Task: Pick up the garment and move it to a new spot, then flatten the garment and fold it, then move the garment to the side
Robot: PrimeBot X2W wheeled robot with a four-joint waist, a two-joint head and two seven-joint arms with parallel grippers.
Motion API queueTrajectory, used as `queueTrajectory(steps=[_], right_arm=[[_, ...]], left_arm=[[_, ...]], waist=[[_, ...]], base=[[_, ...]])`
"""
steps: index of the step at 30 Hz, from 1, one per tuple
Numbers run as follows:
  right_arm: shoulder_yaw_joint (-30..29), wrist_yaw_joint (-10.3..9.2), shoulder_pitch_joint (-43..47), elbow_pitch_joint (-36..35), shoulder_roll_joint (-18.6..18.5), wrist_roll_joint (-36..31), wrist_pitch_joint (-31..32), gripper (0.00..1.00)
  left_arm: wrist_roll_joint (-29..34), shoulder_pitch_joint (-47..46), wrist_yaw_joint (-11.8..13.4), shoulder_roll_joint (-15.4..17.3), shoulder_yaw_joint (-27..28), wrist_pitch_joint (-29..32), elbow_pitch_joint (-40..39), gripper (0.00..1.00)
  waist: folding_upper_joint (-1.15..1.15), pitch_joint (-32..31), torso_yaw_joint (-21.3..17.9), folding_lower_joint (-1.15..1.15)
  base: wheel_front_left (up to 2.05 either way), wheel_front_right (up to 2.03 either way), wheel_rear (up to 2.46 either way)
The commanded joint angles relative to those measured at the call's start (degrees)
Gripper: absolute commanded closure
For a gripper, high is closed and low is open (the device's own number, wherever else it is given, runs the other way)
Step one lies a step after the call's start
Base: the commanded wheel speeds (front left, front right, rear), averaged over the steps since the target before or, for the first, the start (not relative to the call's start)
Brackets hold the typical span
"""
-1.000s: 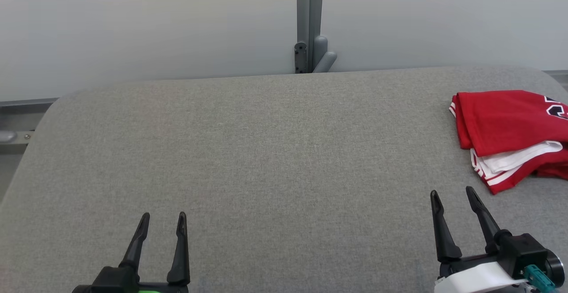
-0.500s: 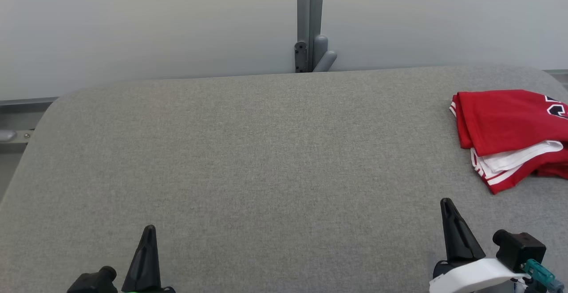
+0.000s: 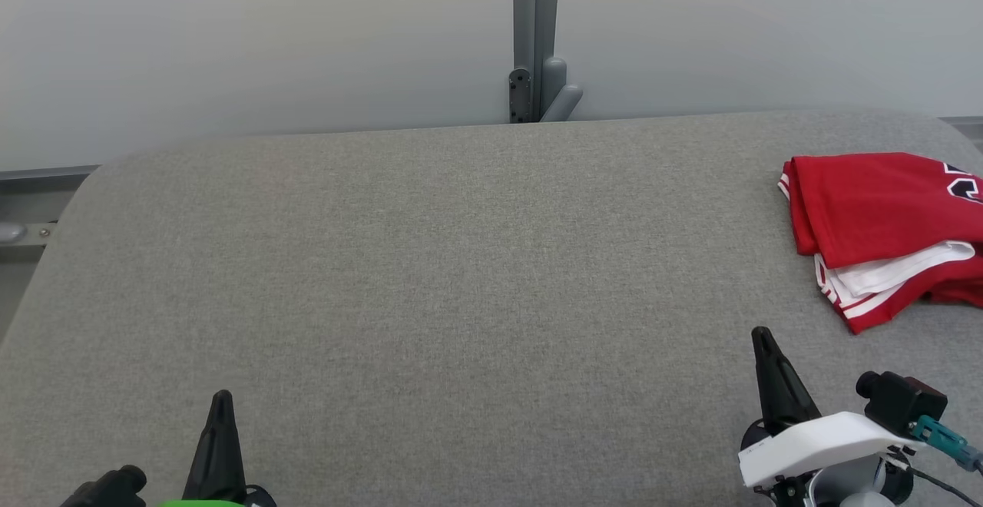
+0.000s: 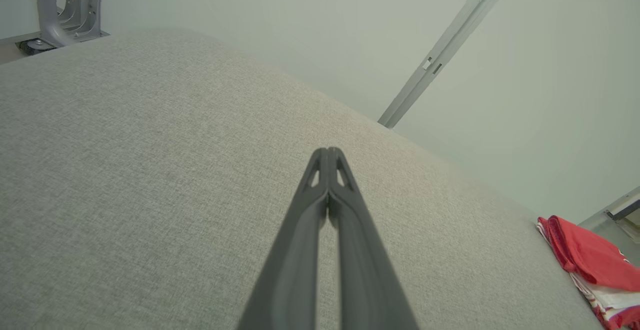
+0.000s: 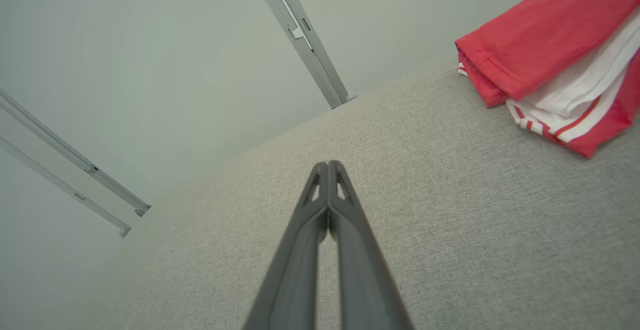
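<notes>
The garment [image 3: 883, 230] is a red jersey with white trim, folded into a bundle at the right side of the grey padded table [image 3: 461, 276]; its right part runs out of the head view. It also lies at the lower right of the left wrist view as the garment [image 4: 590, 260] and at the upper right of the right wrist view as the garment [image 5: 555, 55]. My left gripper [image 3: 221, 403] sits low at the front left, shut and empty, tips pressed together [image 4: 328, 151]. Front right, below the jersey and apart from it, my right gripper [image 3: 762, 336] is shut on nothing [image 5: 328, 164].
A pale wall with a grey upright post [image 3: 536, 38] and bracket stands behind the table. The table's rounded far corners and left edge [image 3: 46, 261] are in view. A grey metal bracket [image 4: 65, 5] stands beyond the table's far corner in the left wrist view.
Both grippers have gone from open to shut. The left one has drawn down and to the left; the right one has turned and shifted slightly.
</notes>
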Motion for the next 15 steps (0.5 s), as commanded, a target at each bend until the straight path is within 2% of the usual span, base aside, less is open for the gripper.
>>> queueTrajectory(steps=[1,15], right_arm=[[0.1,0.01,-1.9,-0.16,-0.36,2.01,0.43,1.0],[0.68,0.01,-5.67,3.15,-0.37,14.3,3.53,1.0]], left_arm=[[-1.95,-1.51,-0.17,0.16,0.68,0.32,-0.97,1.0],[-13.64,-2.38,-0.51,0.18,3.64,3.01,-1.08,1.0]], waist=[[0.0,0.02,0.0,0.0],[0.0,0.33,-0.07,0.0]], base=[[0.0,0.0,0.0],[0.0,0.0,0.0]])
